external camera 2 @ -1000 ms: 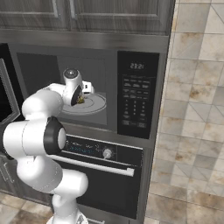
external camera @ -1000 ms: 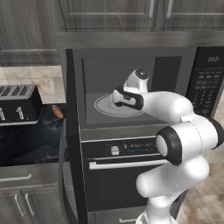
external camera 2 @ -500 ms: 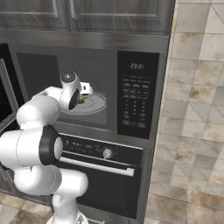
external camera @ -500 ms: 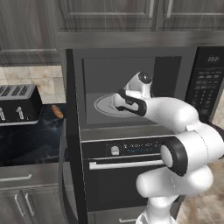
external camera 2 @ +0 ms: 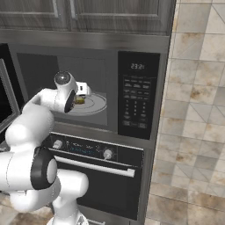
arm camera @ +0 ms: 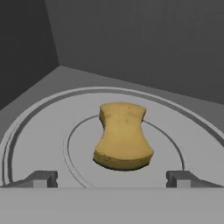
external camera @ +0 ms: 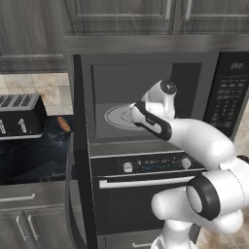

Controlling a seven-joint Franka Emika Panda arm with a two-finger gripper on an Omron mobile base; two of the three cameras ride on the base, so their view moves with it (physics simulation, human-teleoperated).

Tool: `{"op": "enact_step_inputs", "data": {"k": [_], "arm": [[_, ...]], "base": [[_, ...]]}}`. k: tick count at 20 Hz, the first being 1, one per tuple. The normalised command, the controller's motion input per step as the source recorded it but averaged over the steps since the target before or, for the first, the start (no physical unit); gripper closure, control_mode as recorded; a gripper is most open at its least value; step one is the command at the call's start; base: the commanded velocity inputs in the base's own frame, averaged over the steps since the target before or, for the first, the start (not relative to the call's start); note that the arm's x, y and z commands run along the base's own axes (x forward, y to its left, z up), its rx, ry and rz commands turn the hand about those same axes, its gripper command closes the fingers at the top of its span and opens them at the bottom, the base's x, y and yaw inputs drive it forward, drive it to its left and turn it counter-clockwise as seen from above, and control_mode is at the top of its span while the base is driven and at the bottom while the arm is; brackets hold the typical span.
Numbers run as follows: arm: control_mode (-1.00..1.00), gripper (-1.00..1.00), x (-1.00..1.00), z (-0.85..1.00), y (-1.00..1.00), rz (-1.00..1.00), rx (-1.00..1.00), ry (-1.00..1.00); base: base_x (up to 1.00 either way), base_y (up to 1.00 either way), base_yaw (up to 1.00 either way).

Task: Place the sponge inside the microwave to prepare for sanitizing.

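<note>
Directly ahead of you, note the microwave (external camera: 214, 92), a large black built-in unit set under the wall cabinets (external camera: 121, 19), with its door (external camera: 80, 165) swung open to the left and its keypad panel (external camera 2: 137, 99) on the right. Below it, locate the oven (external camera 2: 96, 176) with its knobs and horizontal bar handle. To the left, observe the dark counter (external camera: 29, 155) carrying a black toaster (external camera: 19, 116), with a reddish-brown sausage-shaped item (external camera: 63, 123) just right of the toaster. Inside the cavity, confirm the round glass turntable (arm camera: 43, 131). Observe the gripper (arm camera: 111, 178) reaching into the cavity from the near side, jaws spread wide and holding nothing; its fingertips (arm camera: 41, 178) stand to either side of the sponge and apart from it. Verify the sponge (arm camera: 123, 134), a yellow-orange block pinched in at its middle, lying flat at the centre of the turntable.
</note>
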Motion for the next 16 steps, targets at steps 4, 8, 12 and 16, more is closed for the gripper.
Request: {"op": "enact_step_inputs", "data": {"k": [4, 8, 12, 16], "arm": [[-1.00, -1.00, -0.33, 0.49, -0.12, 0.00, 0.00, 0.19], [-1.00, -1.00, -0.51, 0.38, -0.19, 0.00, 0.00, 0.17], [-1.00, -1.00, -0.65, 0.20, -0.15, 0.00, 0.00, 0.11], [-1.00, -1.00, -0.85, 0.02, -0.08, 0.00, 0.00, -0.01]], "base": [[0.00, 0.00, 0.00], [0.00, 0.00, 0.00], [0.00, 0.00, 0.00], [0.00, 0.00, 0.00]]}}
